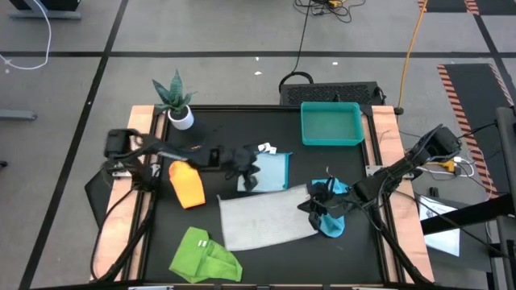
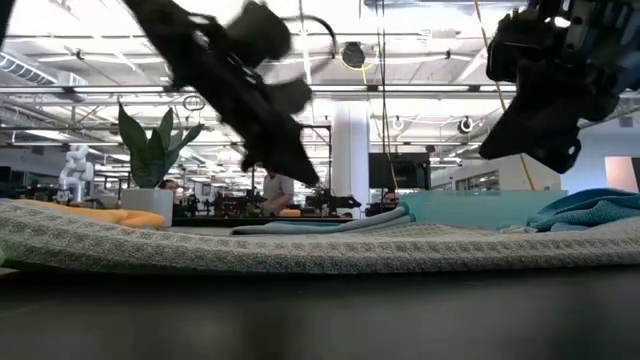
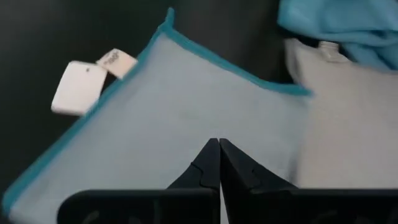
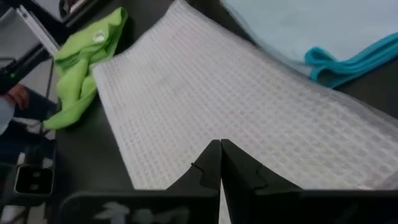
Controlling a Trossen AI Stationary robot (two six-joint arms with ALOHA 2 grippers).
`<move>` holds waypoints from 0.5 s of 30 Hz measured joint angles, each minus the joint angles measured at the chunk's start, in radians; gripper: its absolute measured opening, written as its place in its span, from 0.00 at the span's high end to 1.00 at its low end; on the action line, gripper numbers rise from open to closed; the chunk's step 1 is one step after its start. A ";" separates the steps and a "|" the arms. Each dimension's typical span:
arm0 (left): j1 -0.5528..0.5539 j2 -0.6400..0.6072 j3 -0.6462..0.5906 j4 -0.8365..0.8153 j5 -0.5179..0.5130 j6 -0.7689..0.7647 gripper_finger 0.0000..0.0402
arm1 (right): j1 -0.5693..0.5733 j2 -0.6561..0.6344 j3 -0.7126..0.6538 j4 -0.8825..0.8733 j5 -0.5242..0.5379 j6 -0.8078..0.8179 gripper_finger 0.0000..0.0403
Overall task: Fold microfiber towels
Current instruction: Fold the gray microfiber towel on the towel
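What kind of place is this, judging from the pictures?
Probably a robotics lab or open industrial workspace: the black worktable stands on a concrete floor with taped lines, cables run across it, and the ceiling pipes are exposed.

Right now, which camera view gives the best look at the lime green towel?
The high view: the lime green towel lies whole and bunched at the table's near edge, beside the white-grey towel. The right wrist view shows it crumpled at one side. The low and left wrist views don't show it.
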 joint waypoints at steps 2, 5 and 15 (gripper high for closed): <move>0.040 0.081 0.075 0.000 0.041 0.022 1.00 | -0.008 0.000 -0.001 -0.001 -0.025 -0.016 1.00; 0.081 0.204 0.197 -0.105 0.056 0.062 1.00 | -0.017 0.000 0.000 -0.002 -0.063 -0.034 1.00; 0.143 0.353 0.391 -0.312 0.077 0.151 1.00 | -0.020 -0.001 0.000 -0.005 -0.127 -0.069 1.00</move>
